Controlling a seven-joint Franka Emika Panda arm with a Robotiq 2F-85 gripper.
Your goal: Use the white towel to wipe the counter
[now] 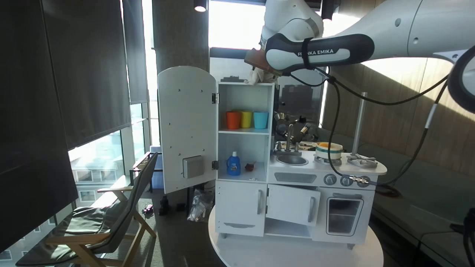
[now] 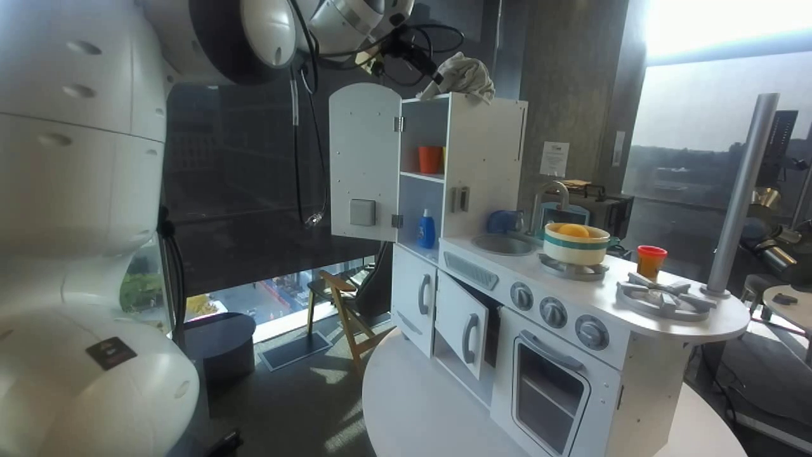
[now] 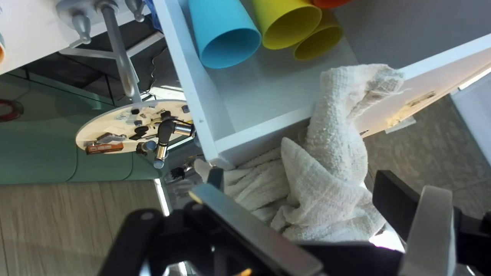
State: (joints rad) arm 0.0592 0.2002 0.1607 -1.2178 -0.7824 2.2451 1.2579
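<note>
The white towel (image 3: 326, 191) lies crumpled on top of the tall toy fridge, one end drooping over its front edge. Both exterior views show this towel (image 1: 261, 76) (image 2: 468, 77) up there. My gripper (image 3: 302, 182) is open, its fingers spread wide on either side of the cloth in the wrist view. I see no pinch on the fabric. In an exterior view the gripper (image 2: 426, 68) reaches the towel's near side, tilted downward. The counter (image 2: 587, 293), a pale worktop with sink and burners, sits lower, beside the fridge; a corner of this counter (image 3: 34, 34) shows in the wrist view.
The fridge door (image 1: 187, 129) stands wide open. Inside are colored cups (image 1: 261, 120) and a blue bottle (image 1: 233, 164). On the counter are a pot (image 2: 576, 247) with an orange item, a red-lidded jar (image 2: 650, 261), a faucet (image 2: 553, 190) and a metal pole (image 2: 743, 190).
</note>
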